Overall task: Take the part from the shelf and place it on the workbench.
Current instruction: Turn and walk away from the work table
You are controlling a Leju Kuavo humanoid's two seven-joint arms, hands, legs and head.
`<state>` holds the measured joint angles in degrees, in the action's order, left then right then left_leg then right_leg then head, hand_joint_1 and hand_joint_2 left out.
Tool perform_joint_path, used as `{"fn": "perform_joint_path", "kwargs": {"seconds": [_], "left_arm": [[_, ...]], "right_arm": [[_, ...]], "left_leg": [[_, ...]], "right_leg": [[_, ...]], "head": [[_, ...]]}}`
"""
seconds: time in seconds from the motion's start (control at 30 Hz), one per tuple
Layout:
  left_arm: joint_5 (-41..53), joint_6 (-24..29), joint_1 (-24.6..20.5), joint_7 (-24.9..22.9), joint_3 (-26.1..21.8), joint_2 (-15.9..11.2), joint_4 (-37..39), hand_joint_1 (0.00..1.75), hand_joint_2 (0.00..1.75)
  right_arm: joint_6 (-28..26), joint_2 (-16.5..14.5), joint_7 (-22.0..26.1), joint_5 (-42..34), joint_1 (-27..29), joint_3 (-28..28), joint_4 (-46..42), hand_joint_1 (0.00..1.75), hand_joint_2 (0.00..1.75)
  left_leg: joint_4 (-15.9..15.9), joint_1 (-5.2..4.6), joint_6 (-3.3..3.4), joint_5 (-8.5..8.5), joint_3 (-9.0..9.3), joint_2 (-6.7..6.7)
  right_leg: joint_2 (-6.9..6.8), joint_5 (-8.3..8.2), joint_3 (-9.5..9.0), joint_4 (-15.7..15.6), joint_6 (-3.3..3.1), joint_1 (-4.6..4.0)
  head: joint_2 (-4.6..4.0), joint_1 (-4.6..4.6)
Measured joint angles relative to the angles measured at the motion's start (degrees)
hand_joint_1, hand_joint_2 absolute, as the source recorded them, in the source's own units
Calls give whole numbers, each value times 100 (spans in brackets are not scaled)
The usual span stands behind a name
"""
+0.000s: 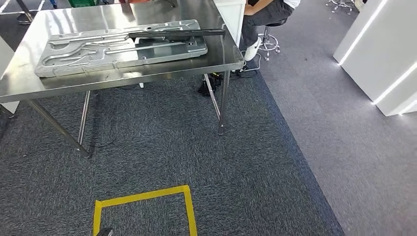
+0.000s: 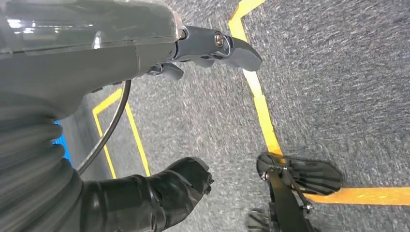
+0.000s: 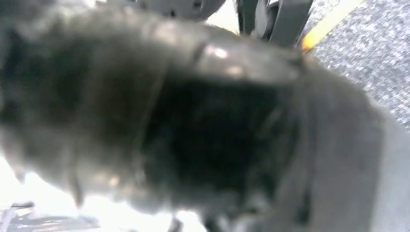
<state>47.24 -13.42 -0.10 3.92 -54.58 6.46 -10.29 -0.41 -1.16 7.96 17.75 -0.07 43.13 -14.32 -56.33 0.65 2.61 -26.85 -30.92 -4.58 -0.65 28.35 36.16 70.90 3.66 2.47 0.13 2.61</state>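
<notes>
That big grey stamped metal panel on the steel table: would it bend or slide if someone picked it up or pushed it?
The grey stamped metal panel probably stays fairly stiff, since pressed ribs run across it. On the polished steel table it would likely slide easily. The black bar lying on it might shift.

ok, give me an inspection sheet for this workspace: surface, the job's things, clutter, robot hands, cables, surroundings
Surface: steel workbench on thin legs, shiny top.
Job's things: large stamped metal panel lies flat on the workbench; a dark long bar lies across the panel's far side.
Clutter: nothing seen on the bench besides these.
Robot hands: left robot hand hangs over the carpet, holding nothing; right robot hand too blurred and close to judge.
Cables: dark cables on the floor by the bench's right legs.
Surroundings: grey carpet with yellow tape outline; a seated person on a stool; white units at right.
</notes>
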Motion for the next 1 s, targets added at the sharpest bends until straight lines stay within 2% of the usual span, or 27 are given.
{"fn": "perform_joint_path", "kwargs": {"seconds": [0.03,0.07,0.1,0.13,0.17,0.2,0.23,0.27,0.3,0.33,0.37,0.4,0.43,0.47,0.53,0.57,0.6,0.63,0.7,0.73,0.77,0.8,0.87,0.9,0.93,0.97,1.0], "left_arm": [[-1,8,-13,7,-3,10,-2,0,175],[-3,10,-21,15,-5,21,-3,0,175],[-5,10,-30,22,-7,30,-5,0,175],[-7,10,-39,26,-9,38,-7,0,175],[-9,9,-50,30,-10,45,-7,0,175],[-9,4,-60,33,-10,49,-7,0,175],[-9,-2,-61,39,-10,58,-7,0,175],[-8,-8,-51,48,-10,68,-7,0,175],[-4,-13,-38,57,-10,76,-7,0,175],[1,-15,-26,66,-11,81,-7,0,175],[5,-15,-18,71,-11,79,-7,0,175],[8,-15,-17,73,-12,76,-7,0,175],[9,-15,-20,72,-13,73,-7,0,175],[10,-14,-25,64,-13,71,-7,0,175],[10,-12,-35,44,-14,67,-7,0,175],[10,-12,-38,36,-14,63,-7,0,175],[10,-11,-40,33,-15,59,-7,0,175],[10,-12,-45,32,-15,56,-7,0,175],[10,-13,-65,28,-17,58,-7,0,175],[10,-14,-79,26,-18,58,-7,0,175],[10,-14,-85,25,-19,60,-7,0,175],[11,-15,-82,24,-19,60,-7,0,131],[14,-17,-62,25,-20,60,-7,0,44],[16,-19,-54,25,-21,60,-7,0,0],[19,-21,-52,25,-22,59,-7,0,0],[21,-22,-57,25,-23,58,-7,0,0],[23,-24,-63,25,-23,58,-7,0,0]], "right_arm": [[24,-20,68,58,-25,1,15,0,0],[39,-32,121,103,-55,1,26,0,0],[46,-42,150,128,-79,1,36,0,0],[48,-50,166,140,-96,1,48,0,0],[48,-52,179,149,-100,1,61,0,0],[50,-56,194,163,-96,2,78,0,0],[57,-63,215,186,-100,2,95,0,0],[73,-70,242,221,-109,3,113,0,0],[104,-78,271,262,-121,3,131,0,0],[151,-86,291,302,-134,3,147,0,0],[211,-90,299,330,-142,2,165,0,0],[285,-93,291,346,-144,1,185,0,0],[366,-96,266,348,-144,1,205,0,0],[456,-98,228,340,-143,0,226,0,0],[663,-116,145,303,-145,1,263,0,0],[755,-130,117,286,-150,1,275,0,0],[828,-143,102,272,-153,1,286,0,0],[872,-154,93,264,-153,1,292,0,0],[904,-154,83,262,-126,1,308,0,0],[910,-156,78,262,-110,1,316,0,0],[918,-158,74,262,-101,1,325,0,0],[937,-161,70,260,-101,0,331,0,0],[1001,-167,64,242,-114,-1,332,0,0],[1037,-168,63,232,-118,0,333,0,0],[1067,-168,63,221,-119,1,334,0,0],[1091,-168,61,211,-119,2,335,0,0],[1107,-168,58,196,-118,3,337,0,0]], "left_leg": [[-60,-1,-33,27,-74,-50],[-119,-2,-71,51,-136,-100],[-165,-2,-117,79,-170,-148],[-191,5,-166,112,-196,-196],[-197,21,-220,151,-209,-247],[-212,45,-272,154,-218,-236],[-272,67,-311,68,-249,-153],[-423,81,-334,-124,-303,-18],[-687,89,-341,-410,-383,154],[-1022,82,-332,-713,-471,289],[-1366,71,-315,-945,-537,368],[-1618,56,-292,-1051,-552,406],[-1695,39,-264,-1018,-486,421],[-1579,20,-229,-886,-331,435],[-852,-20,-134,-610,204,576],[-457,-34,-92,-561,450,672],[-170,-48,-58,-557,610,748],[-23,-60,-35,-582,671,781],[29,-57,3,-497,632,686],[56,-48,31,-432,603,622],[85,-38,73,-353,556,552],[107,-29,109,-275,494,478],[102,-50,142,-151,335,328],[91,-54,132,-95,247,248],[71,-54,116,-42,153,168],[40,-52,96,6,59,95],[-3,-48,69,45,-35,28]], "right_leg": [[-96,-15,-360,-421,12,12],[-180,58,-671,-846,-6,1],[-242,150,-868,-1162,-43,-24],[-257,221,-948,-1342,-91,-63],[-225,221,-916,-1397,-158,-92],[-190,170,-864,-1401,-221,-101],[-154,115,-814,-1413,-291,-106],[-121,47,-751,-1428,-362,-107],[-78,-26,-674,-1432,-418,-117],[-26,-95,-580,-1426,-458,-139],[35,-167,-480,-1413,-480,-165],[102,-235,-386,-1394,-490,-189],[167,-299,-289,-1369,-492,-209],[232,-359,-196,-1339,-489,-223],[362,-471,-18,-1269,-468,-241],[424,-526,52,-1238,-450,-247],[477,-583,100,-1224,-425,-251],[526,-643,130,-1226,-394,-249],[606,-752,156,-1262,-326,-238],[578,-724,186,-1242,-302,-236],[486,-561,237,-1133,-278,-229],[359,-290,310,-909,-254,-213],[158,321,474,-200,-178,-165],[127,448,517,136,-134,-138],[112,424,495,346,-92,-109],[94,285,383,372,-54,-78],[56,118,164,196,-21,-47]], "head": [[0,-4],[0,3],[0,8],[0,11],[-1,17],[-1,11],[-1,11],[-1,15],[0,19],[0,26],[0,29],[0,30],[0,30],[0,30],[0,29],[0,28],[-1,27],[-1,30],[-1,35],[0,37],[0,26],[0,15],[0,-3],[0,-4],[0,-3],[0,-3],[0,-3]]}}
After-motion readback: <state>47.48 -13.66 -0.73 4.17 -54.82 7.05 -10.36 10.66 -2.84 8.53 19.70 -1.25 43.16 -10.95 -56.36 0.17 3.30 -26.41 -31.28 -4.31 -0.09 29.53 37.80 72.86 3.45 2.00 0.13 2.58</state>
